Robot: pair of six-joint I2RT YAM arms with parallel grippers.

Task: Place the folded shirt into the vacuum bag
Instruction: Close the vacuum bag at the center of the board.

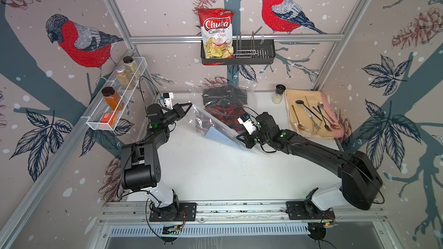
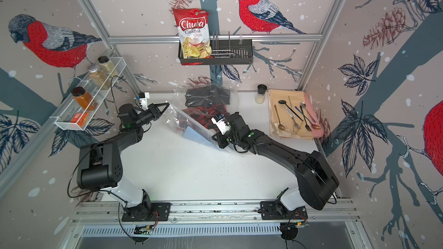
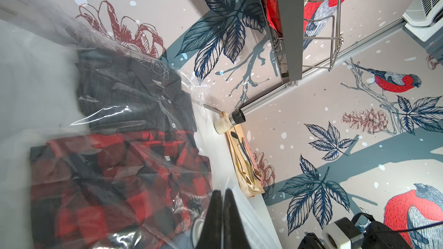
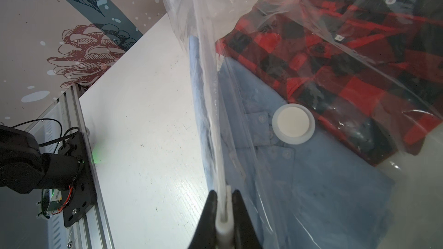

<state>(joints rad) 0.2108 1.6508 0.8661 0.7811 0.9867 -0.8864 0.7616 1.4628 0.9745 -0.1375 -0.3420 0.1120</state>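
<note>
While two hands (image 1: pixel 190 104) (image 1: pixel 239 137) pinch one vacuum bag (image 1: pixel 200 112), three shirts (image 1: pixel 225 95) (image 1: pixel 224 114) (image 1: pixel 215 135) showing through

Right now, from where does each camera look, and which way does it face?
Top views: overhead, looking down at the table; both arms whole.
Left wrist: behind the left fingers, shut on the vacuum bag, facing the black shirt.
Right wrist: behind the right fingers, shut on the slider clip, facing the valve.
Shared: both wrist views show the plaid shirt.
</note>
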